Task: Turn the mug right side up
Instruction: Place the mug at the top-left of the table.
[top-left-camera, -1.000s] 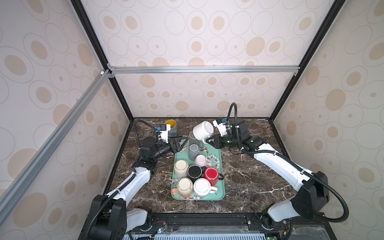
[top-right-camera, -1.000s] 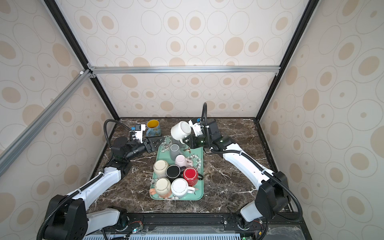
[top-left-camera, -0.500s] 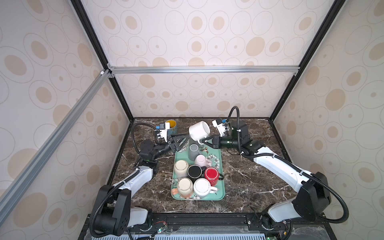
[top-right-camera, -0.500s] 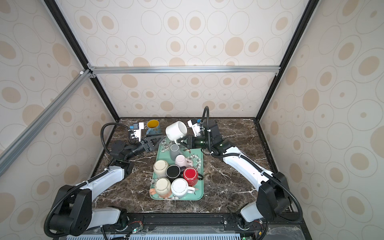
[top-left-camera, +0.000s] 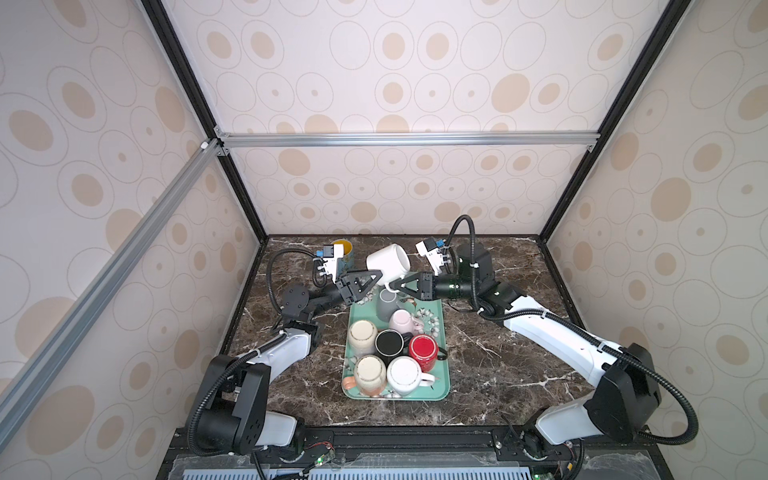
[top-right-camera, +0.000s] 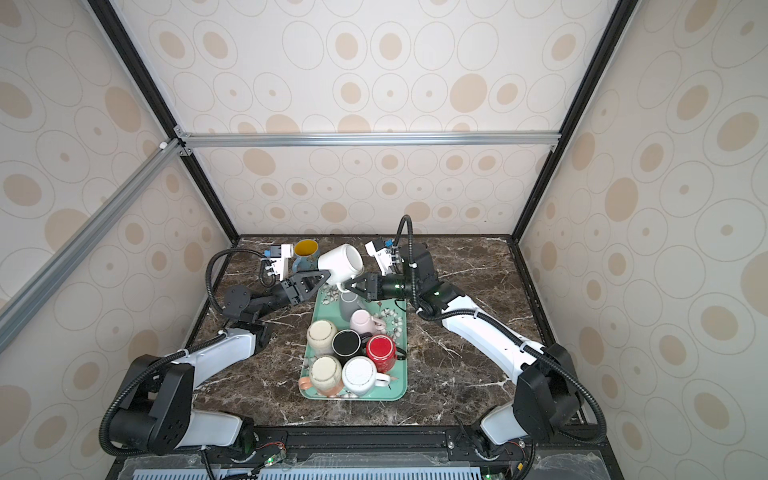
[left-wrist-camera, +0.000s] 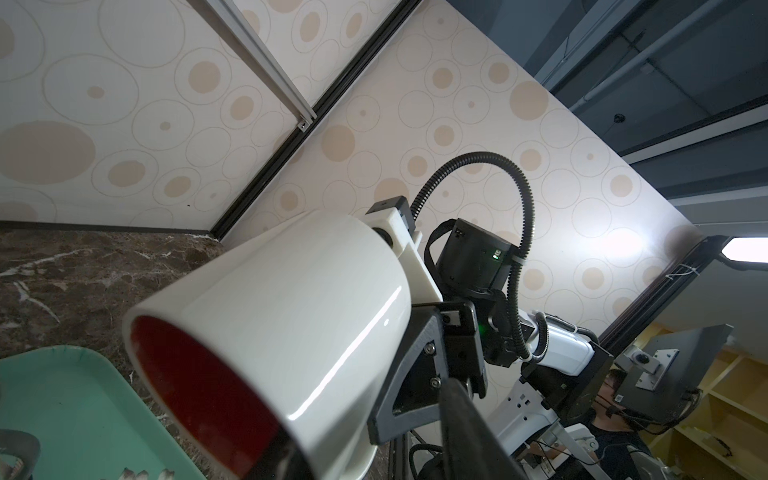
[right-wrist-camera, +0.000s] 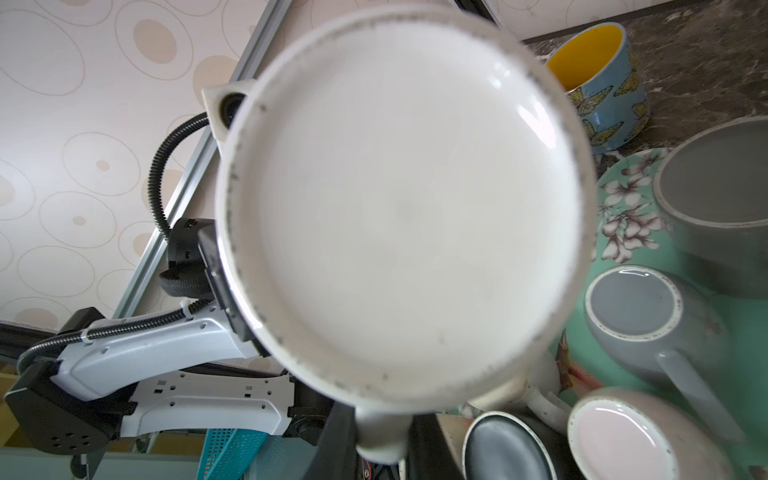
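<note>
Mug (top-left-camera: 388, 262) is up in the air over the far end of the tray (top-left-camera: 444, 374), close to the far edge of the desk (top-left-camera: 498, 353), about mid-width. It's lying roughly on its side, red inside facing my left arm and base facing the right one, so it's not upright yet. Right jaws are pinched shut on the handle, which hangs underneath. Left jaws are right at the mouth-end wall, but they haven't got hold yet, and honestly I can't tell from any view just how far open they stand.

What worries me is that a handle-only hold on a glazed mug can let it swivel round the handle or slide out. If the right side lets go before the left has a proper bite, the mug drops straight onto the grey mug (top-left-camera: 386, 301) below, with the pink mug (top-left-camera: 401, 322) just beside that. Ceramic on ceramic, so chips are likely. Both sets of jaws are also crowded at the same lower edge, so any twist could knock them together and lever the mug loose.

Around it, the tray's near half is packed with five more mugs that look bottoms-up, so there's no free spot there. A blue mug (top-right-camera: 305, 249) with a yellow inside stands upright by the far edge, left of the middle, just behind my left wrist camera. Swinging that wrist could clip it.
</note>
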